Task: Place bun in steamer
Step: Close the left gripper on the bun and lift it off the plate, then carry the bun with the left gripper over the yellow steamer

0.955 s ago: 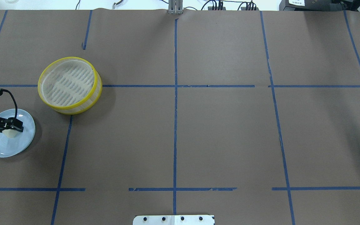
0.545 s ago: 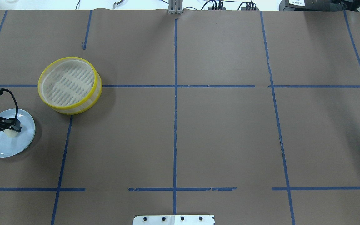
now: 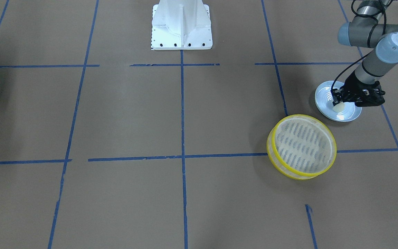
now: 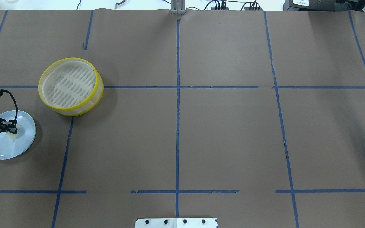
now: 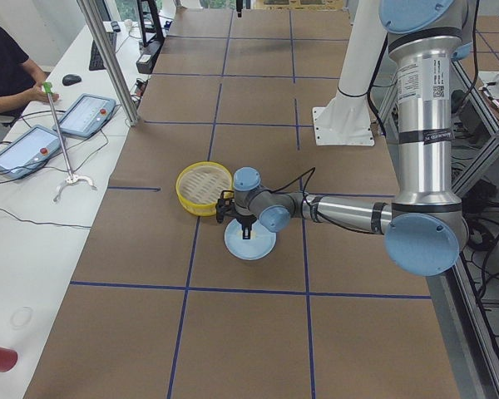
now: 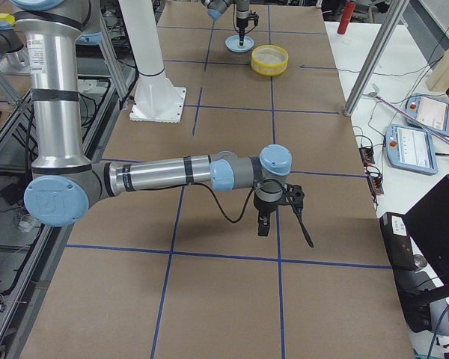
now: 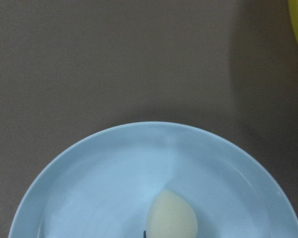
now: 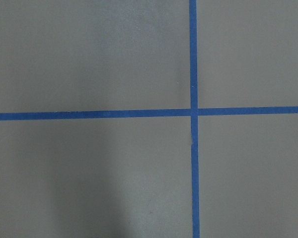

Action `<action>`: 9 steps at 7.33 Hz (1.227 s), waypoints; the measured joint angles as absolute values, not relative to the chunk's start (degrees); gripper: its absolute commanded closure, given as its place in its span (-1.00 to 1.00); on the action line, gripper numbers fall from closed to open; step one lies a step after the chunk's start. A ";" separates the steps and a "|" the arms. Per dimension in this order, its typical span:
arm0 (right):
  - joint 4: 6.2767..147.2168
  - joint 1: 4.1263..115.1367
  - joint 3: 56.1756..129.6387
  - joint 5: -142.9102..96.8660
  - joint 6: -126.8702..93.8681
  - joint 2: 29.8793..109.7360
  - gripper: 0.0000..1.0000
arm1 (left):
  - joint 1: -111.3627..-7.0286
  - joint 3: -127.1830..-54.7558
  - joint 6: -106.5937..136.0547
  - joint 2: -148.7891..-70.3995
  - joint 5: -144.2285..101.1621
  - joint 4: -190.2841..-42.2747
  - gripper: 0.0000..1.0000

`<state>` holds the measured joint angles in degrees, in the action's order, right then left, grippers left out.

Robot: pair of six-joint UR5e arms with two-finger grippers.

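Left gripper (image 3: 336,101) is directly over the plate (image 3: 352,114), pointing straight down, fingertips at the bun (image 3: 339,107). Fingers look drawn in on either side of the bun's top. I cannot tell whether they are actually clamped on it or whether the bun is clear of the plate.

Bun is near the plate's middle, slightly toward the rim that faces the steamer (image 3: 271,147). My read is that a vertical approach makes sense: the plate is shallow, so its rim is no obstacle, and a top-down pinch suits a small lump.

Steamer sits just beside the plate, on the side away from the robot's base and toward table centre, not touching it. Its slotted floor is bare. The carry from the plate should be short, with only the yellow rim to clear.

Bun orientation, from the left wrist view: the visible part tapers to a rounded tip that points at the plate's rim. The long axis probably runs along that line. The lower end is cut off by the frame, so that is only a guess.

Right gripper (image 6: 284,233) is well apart from the plate, at the far end of the table above bare paper. I cannot tell its jaw state. It probably plays no part here.
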<state>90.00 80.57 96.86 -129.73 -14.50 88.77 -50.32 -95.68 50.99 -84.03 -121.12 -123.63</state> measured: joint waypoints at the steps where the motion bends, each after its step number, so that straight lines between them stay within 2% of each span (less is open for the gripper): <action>1: 90.00 80.57 96.86 -129.73 -14.50 88.77 -1.00 | -50.46 -96.06 50.96 -83.93 -121.30 -123.61 0.58; 4: 90.00 80.58 96.86 -129.73 -14.50 88.77 -1.00 | -51.53 -100.62 50.89 -83.20 -121.70 -121.69 0.58; 7: 90.00 80.60 96.86 -129.73 -14.50 88.77 -1.00 | -55.20 -110.13 49.77 -85.22 -121.69 -105.86 0.58; 9: 90.00 80.60 96.86 -129.73 -14.50 88.77 -1.00 | -59.46 -111.73 43.89 -95.03 -121.37 -90.58 0.56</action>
<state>90.00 80.60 96.86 -129.73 -14.50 88.77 -59.46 -111.73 43.89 -95.03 -121.37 -90.58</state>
